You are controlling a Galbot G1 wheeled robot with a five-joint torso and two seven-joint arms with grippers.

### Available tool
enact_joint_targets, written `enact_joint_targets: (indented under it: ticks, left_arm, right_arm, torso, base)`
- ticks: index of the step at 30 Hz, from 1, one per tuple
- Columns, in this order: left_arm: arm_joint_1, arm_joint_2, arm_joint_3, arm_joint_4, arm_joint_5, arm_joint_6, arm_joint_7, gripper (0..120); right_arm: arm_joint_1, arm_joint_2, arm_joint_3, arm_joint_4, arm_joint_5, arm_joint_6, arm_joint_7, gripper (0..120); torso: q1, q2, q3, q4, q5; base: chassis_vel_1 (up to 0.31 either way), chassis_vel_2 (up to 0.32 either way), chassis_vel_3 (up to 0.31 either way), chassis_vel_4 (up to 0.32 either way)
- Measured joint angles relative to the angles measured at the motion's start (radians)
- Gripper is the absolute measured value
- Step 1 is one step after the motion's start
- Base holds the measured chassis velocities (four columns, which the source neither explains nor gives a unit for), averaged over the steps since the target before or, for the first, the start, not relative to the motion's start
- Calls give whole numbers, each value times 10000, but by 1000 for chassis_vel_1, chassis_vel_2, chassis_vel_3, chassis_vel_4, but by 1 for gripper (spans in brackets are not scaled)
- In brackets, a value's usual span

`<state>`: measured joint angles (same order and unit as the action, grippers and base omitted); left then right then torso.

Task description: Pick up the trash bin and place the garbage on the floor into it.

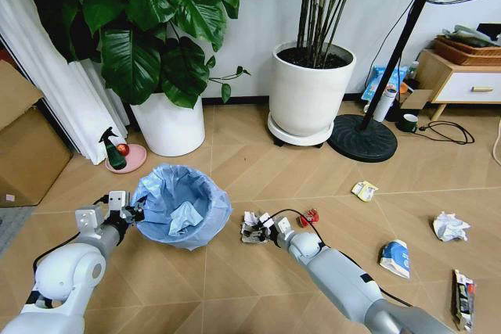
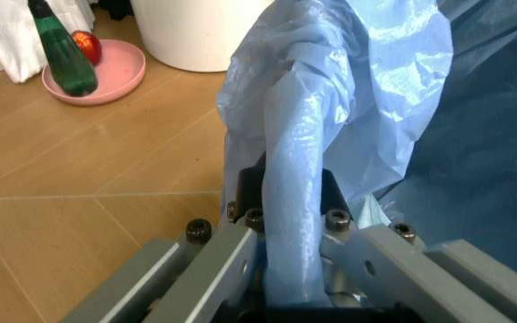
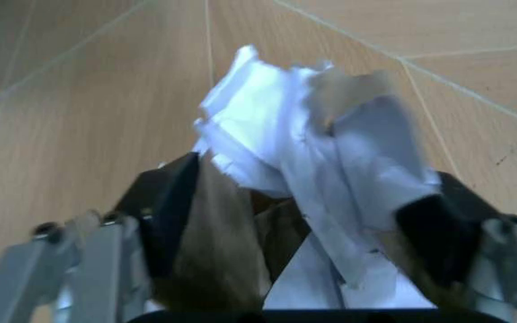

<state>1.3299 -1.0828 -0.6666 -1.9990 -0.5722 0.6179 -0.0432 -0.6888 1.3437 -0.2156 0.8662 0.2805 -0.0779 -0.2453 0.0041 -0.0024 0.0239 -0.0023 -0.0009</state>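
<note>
On the floor (image 1: 235, 271) in the head view, the bin (image 1: 182, 205) with its blue bag stands before the robot, left of centre, and the left gripper (image 1: 135, 213) pinches the bin's near left rim. To the right of the bin, close beside it, the right gripper (image 1: 254, 228) is low at the floor with a paper ball (image 1: 250, 219) between its fingers. More garbage lies farther right: a red wrapper (image 1: 311, 216) just beyond the right arm, a yellowish wrapper (image 1: 364, 190), a crushed cup (image 1: 395, 258), another paper ball (image 1: 451, 227) and a printed wrapper (image 1: 464, 299). From the left wrist, the left gripper (image 2: 293, 232) is closed on a fold of the bag (image 2: 349, 87) over the rim, the bag rising straight out from between the fingers. From the right wrist, the right gripper (image 3: 295, 208) has the paper ball (image 3: 303, 128) between its two dark pads (image 3: 164, 202), which are closing on it from either side, the crumpled paper sticking out past the tips above the parquet (image 3: 79, 81).
</note>
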Motion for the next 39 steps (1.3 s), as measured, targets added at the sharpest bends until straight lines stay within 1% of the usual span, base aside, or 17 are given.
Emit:
enact_joint_targets:
  ticks: [2,4,5,6,8,9,11,12,14,17,22,24,25,27,28,31,39]
  left_arm:
    - [5,6,2,0,1,0,-1,0]
    - [16,22,0,0,1,0,1,0]
    - [16,22,0,0,1,0,1,0]
    - [23,27,-1,0,1,0,1,0]
    - [31,29,-1,0,1,0,4,0]
    - [31,29,-1,0,1,0,4,0]
    - [39,19,12,-1,3,0,4,0]
    - [39,19,12,-1,3,0,4,0]
    - [54,3,32,0,17,0,5,0]
    - [70,2,37,0,21,6,6,0]
    - [71,22,38,2,22,16,10,0]
    - [69,37,37,10,22,23,13,0]
    - [69,37,37,10,22,23,13,0]
    - [63,51,43,35,26,36,30,0]
    - [63,51,43,35,26,36,30,0]
    - [63,53,69,69,38,40,50,0]
    - [91,66,88,49,46,59,85,0]
  right_arm:
    - [20,82,87,-188,-133,42,-3,59]
    - [21,107,138,-276,-217,80,-3,51]
    - [21,107,138,-276,-217,80,-3,51]
    - [13,110,155,-294,-249,87,-2,48]
    - [-21,123,200,-331,-300,99,12,38]
    - [-21,123,200,-331,-300,99,12,38]
    - [-58,148,317,-341,-323,132,106,27]
    - [-58,148,317,-341,-323,132,106,27]
    - [-99,144,459,-272,-323,131,176,19]
    - [-200,27,727,122,-227,72,309,3]
    - [-364,-271,929,892,197,-110,493,0]
    - [-492,-551,1091,1588,646,-298,648,0]
    - [-492,-551,1091,1588,646,-298,648,0]
    - [-553,-928,1496,2669,1078,-390,784,0]
    - [-553,-928,1496,2669,1078,-390,784,0]
    - [-219,-1333,1929,3708,1557,-478,872,0]
    - [587,-2071,1903,5019,2441,-832,1151,0]
  torso:
    - [0,0,0,0,0]
    - [0,0,0,0,0]
    - [0,0,0,0,0]
    - [0,0,0,0,0]
    - [0,0,0,0,1]
    - [0,0,0,0,1]
    - [-1,0,0,0,1]
    - [-1,0,0,0,1]
    - [0,0,0,0,1]
    - [0,0,0,0,1]
    - [0,0,0,0,2]
    - [0,0,0,0,2]
    - [0,0,0,0,2]
    - [-1,0,0,0,3]
    - [-1,0,0,0,3]
    - [-1,0,-1,0,1]
    - [-1,0,0,0,-1]
  base:
    - [0,0,0,0]
    - [0,0,0,0]
    - [0,0,0,0]
    - [0,0,0,0]
    - [0,0,0,0]
    - [0,0,0,0]
    - [0,0,0,0]
    - [0,0,0,0]
    - [0,0,0,0]
    - [0,0,0,0]
    - [0,0,0,0]
    - [0,0,0,0]
    - [0,0,0,0]
    - [0,0,0,0]
    - [0,0,0,0]
    - [0,0,0,0]
    - [0,0,0,0]
